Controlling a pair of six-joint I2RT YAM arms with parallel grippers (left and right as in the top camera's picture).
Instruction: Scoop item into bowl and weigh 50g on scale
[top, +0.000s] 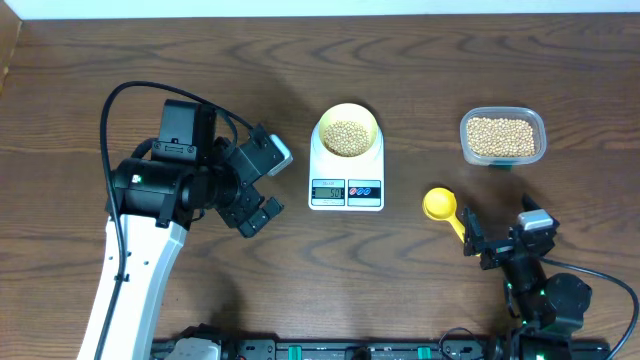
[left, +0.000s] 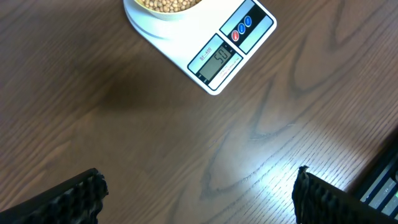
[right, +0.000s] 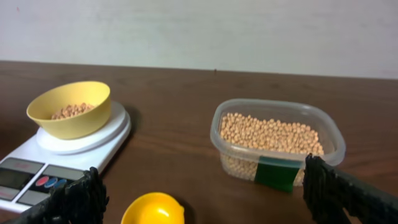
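The pale yellow bowl (top: 347, 130) holds tan beans (top: 347, 138) and stands on the white scale (top: 346, 176); its display (left: 221, 61) reads 50. The bowl also shows in the right wrist view (right: 69, 109). A clear tub (top: 503, 137) holds more beans (right: 268, 135). The bright yellow scoop (top: 441, 206) lies on the table, empty, right of the scale. My left gripper (top: 256, 190) is open and empty, left of the scale. My right gripper (top: 506, 244) is open and empty, just right of the scoop's handle; the scoop head (right: 153, 209) lies between its fingers in the right wrist view.
The table is dark brown wood (top: 420, 80). A black cable (top: 125, 95) loops over the left arm. A green label (right: 277, 173) marks the tub's near wall. A black rail runs along the table's front edge (top: 330, 350).
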